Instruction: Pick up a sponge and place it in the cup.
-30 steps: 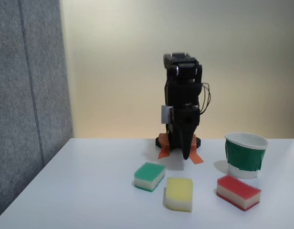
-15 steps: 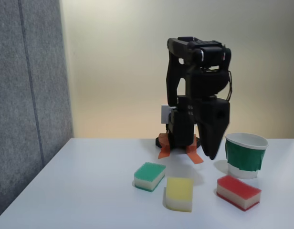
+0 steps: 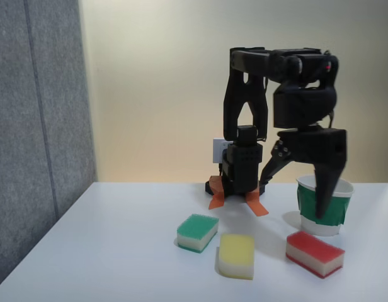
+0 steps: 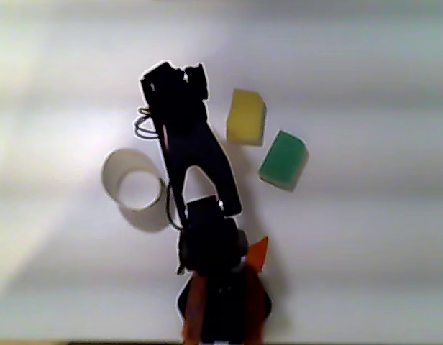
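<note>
Just in front of cup [image 3: 324,202] on desk [image 3: 118,251]: red sponge [image 3: 314,253], untouched. Jaws [image 3: 301,195] spread wide above sponge, overlapping cup in fixed view. Yellow sponge [image 3: 237,255] and green sponge [image 3: 197,232] left of cup.

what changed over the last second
The arm unfolded and swung right in the fixed view; its hand now hangs open, above the red sponge and in front of the cup. Nothing has been grasped. All three sponges and the cup stayed put.
</note>
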### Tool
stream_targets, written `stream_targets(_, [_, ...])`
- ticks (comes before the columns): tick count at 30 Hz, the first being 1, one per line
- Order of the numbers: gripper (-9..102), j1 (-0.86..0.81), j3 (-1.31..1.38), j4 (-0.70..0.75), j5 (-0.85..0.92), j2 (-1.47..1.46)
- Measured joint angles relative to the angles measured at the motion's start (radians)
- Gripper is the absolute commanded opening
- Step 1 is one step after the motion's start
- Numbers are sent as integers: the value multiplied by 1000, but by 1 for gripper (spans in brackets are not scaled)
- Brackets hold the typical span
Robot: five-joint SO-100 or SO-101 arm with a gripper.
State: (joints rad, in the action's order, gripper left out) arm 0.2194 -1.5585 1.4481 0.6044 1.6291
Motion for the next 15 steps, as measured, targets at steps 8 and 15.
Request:
stream_targets(8, [56, 18, 252, 64, 196, -189])
stream_targets(15, [55, 64, 158, 44, 379, -127])
